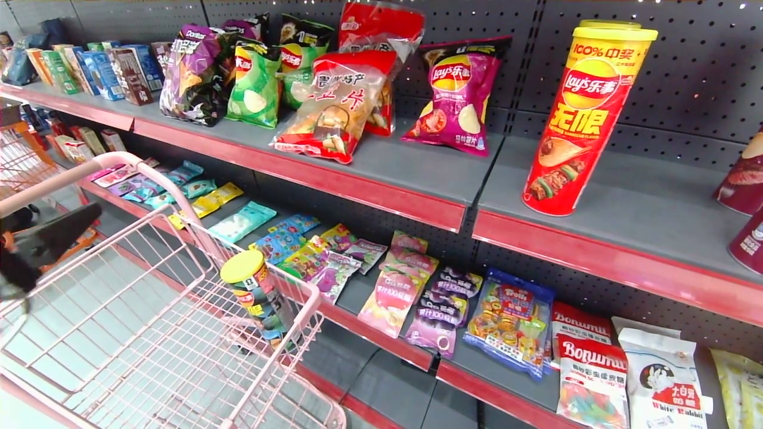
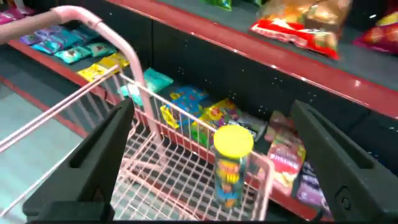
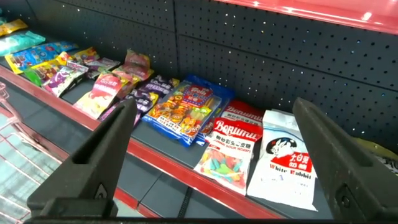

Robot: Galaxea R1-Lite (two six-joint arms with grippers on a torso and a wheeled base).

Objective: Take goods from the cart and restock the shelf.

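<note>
Looks unfinished, with one yellow-lidded cylindrical snack can (image 1: 256,298) upright in a corner of the pink wire cart (image 1: 138,157), ungripped. Remains to lift it onto the grey red-edged shelf (image 1: 632,202). Left gripper (image 2: 212,106) by the cart, right gripper (image 3: 214,102) over flat candy packets (image 3: 186,106), jaws of both wide, empty.

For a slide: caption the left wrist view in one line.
Open left gripper frames a yellow-lidded can standing in the pink cart.

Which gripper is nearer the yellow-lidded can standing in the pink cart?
Left. The left gripper hangs open over the cart, the yellow-lidded can just ahead of it. The right gripper is open farther along, facing the candy bags on the lower shelf.
</note>
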